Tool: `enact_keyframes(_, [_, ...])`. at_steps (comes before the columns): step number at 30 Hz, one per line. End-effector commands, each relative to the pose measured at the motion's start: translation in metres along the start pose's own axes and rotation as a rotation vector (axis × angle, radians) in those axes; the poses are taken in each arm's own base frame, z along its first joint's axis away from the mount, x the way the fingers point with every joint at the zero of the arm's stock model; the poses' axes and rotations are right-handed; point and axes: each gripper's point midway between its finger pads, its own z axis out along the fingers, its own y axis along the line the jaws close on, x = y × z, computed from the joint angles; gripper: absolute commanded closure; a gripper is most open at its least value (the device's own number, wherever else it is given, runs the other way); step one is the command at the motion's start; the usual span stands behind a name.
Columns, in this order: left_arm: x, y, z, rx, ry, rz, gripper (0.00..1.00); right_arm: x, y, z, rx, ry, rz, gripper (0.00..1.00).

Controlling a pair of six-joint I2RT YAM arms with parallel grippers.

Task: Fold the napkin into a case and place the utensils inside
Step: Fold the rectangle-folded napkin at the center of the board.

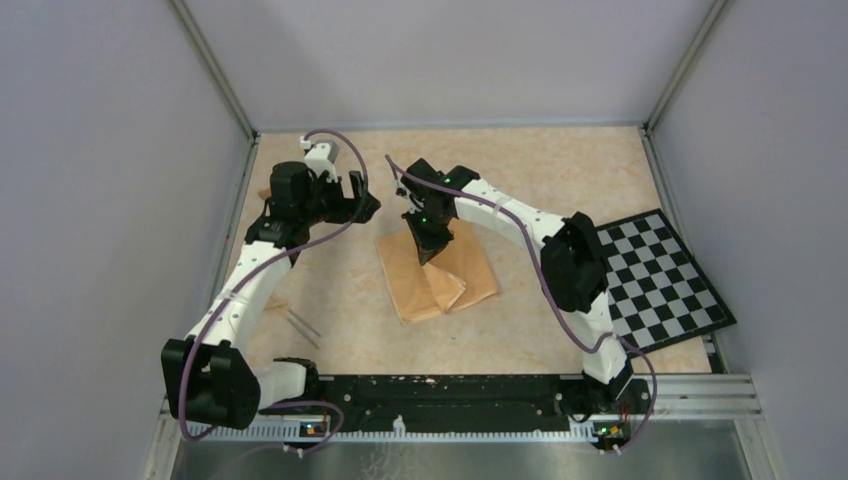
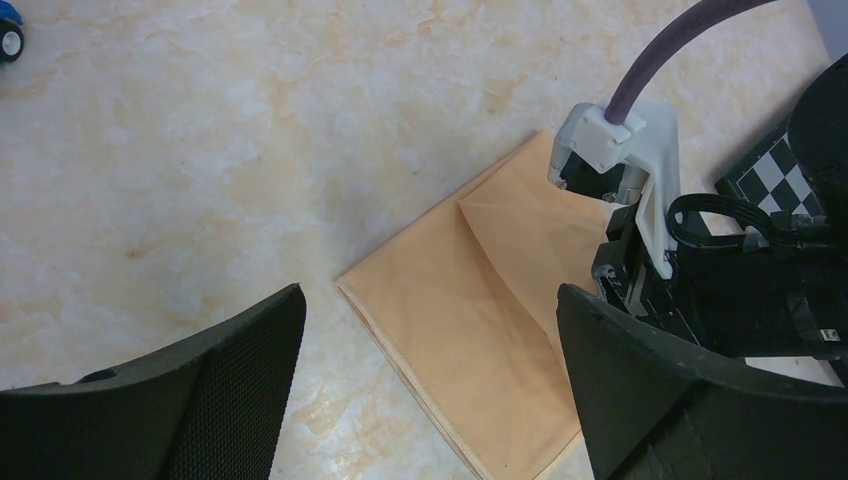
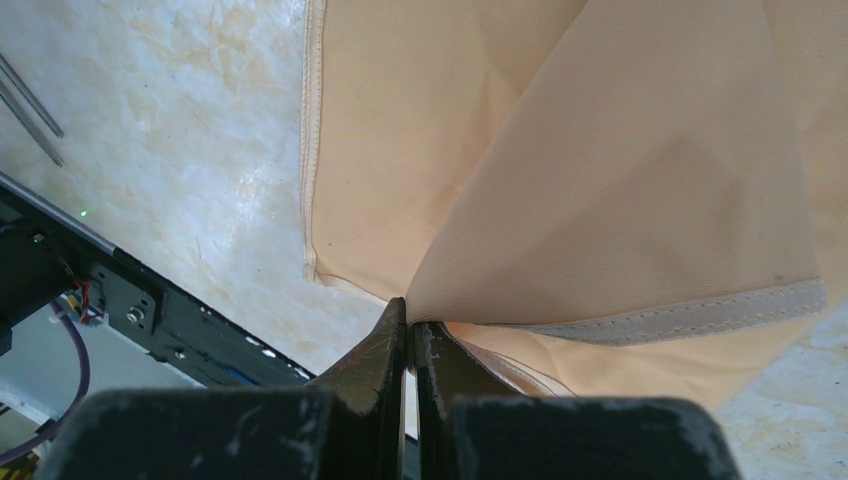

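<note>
The tan-orange napkin [image 1: 440,280] lies partly folded in the middle of the table. My right gripper [image 1: 430,250] is shut on one corner of it and holds that corner lifted, so a flap rises off the layers below. In the right wrist view the fingertips [image 3: 398,325] pinch the napkin [image 3: 620,200] at its corner. My left gripper [image 1: 365,205] is open and empty, hovering just left of the napkin's far edge. In its wrist view the napkin [image 2: 470,330] lies below between the spread fingers. The thin silvery utensils [image 1: 303,327] lie on the table at the near left, and they also show in the right wrist view [image 3: 30,105].
The black-and-white checkerboard [image 1: 660,280] lies at the right. A small blue toy car [image 2: 8,35] sits at the top left corner of the left wrist view. The black base rail [image 1: 450,390] runs along the near edge. Grey walls enclose the table.
</note>
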Motion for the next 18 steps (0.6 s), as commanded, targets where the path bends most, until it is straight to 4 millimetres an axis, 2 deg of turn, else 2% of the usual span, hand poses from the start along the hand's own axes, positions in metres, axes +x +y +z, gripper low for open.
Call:
enact_keyframes(1, [-0.016,-0.004,-0.007,0.012,-0.066,0.039,0.01,-0.019,0.018,-0.021,-0.047,-0.09,-0.011,1.0])
enact_keyframes(7, [-0.016,-0.004,-0.007,0.011,-0.066,0.04,0.01,-0.022,0.021,-0.015,-0.068,-0.097,-0.004,1.0])
enact_keyframes(11, [-0.016,-0.003,-0.007,0.008,-0.069,0.04,0.01,-0.025,0.028,-0.001,-0.117,-0.097,0.012,1.0])
enact_keyframes(14, [-0.015,-0.001,-0.007,-0.004,-0.069,0.039,0.01,-0.025,0.029,0.009,-0.14,-0.095,0.019,0.85])
enact_keyframes(18, [-0.013,0.001,-0.005,-0.013,-0.062,0.036,0.01,-0.025,0.028,0.01,-0.146,-0.106,0.012,0.66])
